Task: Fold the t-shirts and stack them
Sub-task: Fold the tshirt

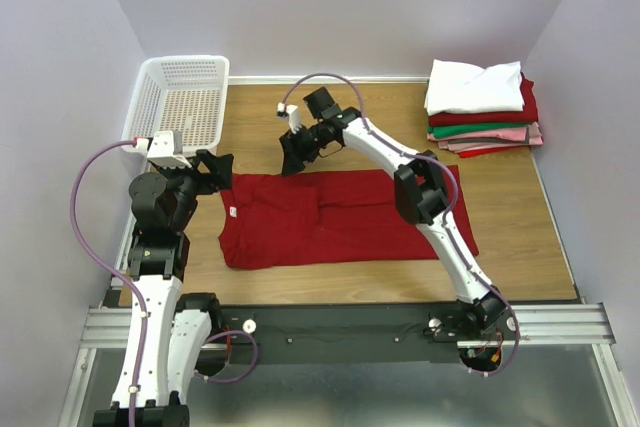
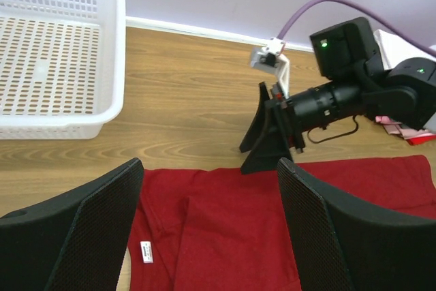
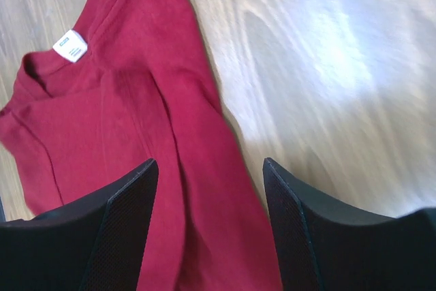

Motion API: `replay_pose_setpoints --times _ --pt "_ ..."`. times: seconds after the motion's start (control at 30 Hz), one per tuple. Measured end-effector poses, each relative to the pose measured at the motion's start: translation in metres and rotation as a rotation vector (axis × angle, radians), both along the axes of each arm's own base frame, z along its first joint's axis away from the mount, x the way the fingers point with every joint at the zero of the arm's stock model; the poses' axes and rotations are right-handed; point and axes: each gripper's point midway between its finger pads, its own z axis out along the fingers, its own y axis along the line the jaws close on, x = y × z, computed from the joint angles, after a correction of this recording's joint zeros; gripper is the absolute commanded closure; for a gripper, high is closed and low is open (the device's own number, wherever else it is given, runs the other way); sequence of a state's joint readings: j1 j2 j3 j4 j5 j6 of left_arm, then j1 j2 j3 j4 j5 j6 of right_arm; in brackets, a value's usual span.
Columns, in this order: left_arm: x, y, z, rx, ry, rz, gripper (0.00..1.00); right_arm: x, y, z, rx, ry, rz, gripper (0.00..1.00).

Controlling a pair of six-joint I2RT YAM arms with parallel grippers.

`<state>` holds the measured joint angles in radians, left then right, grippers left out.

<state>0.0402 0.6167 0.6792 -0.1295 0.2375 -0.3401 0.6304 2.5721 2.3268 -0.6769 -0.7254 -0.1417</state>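
A dark red t-shirt (image 1: 340, 219) lies flat, partly folded, on the wooden surface (image 1: 520, 237). Both the left gripper (image 1: 216, 171) and right gripper (image 1: 293, 155) hover released, grasping nothing. Folded t-shirts (image 1: 482, 107) are stacked at the far right corner.

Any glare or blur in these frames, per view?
Right wrist: bright glare washes out the table right of the red shirt, wood grain smeared. Left wrist: sharp, its own fingers soft-edged. Top external: even light, soft shadow under the right gripper.
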Motion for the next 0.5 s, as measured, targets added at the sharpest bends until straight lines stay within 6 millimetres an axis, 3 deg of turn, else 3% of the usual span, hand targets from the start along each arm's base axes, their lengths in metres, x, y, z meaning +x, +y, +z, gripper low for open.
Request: replay_pose_setpoints --times 0.23,0.3,0.33,0.37,0.43,0.47,0.5 --pt "0.000 -0.001 -0.001 -0.001 0.003 -0.006 0.13 -0.015 0.022 -0.023 -0.013 0.047 0.003 0.32" --pt "0.000 -0.001 -0.001 -0.001 0.003 -0.006 0.13 -0.018 0.025 -0.022 -0.012 0.048 0.006 0.38" --pt "0.000 -0.001 -0.001 -0.001 0.003 -0.006 0.13 -0.019 0.026 -0.023 -0.012 0.050 0.008 0.41" --pt "0.000 -0.001 -0.001 -0.001 0.003 -0.006 0.13 -0.020 0.026 -0.023 -0.013 0.051 0.009 0.54" --pt "0.000 -0.001 -0.001 -0.001 0.002 -0.006 0.13 -0.021 0.026 -0.024 -0.014 0.056 0.008 0.67" --pt "0.000 -0.001 0.000 -0.001 0.002 -0.005 0.13 -0.021 0.026 -0.024 -0.014 0.058 0.008 0.79" --pt "0.000 -0.001 0.000 -0.001 0.002 -0.005 0.13 -0.022 0.027 -0.025 -0.015 0.060 0.009 0.84"
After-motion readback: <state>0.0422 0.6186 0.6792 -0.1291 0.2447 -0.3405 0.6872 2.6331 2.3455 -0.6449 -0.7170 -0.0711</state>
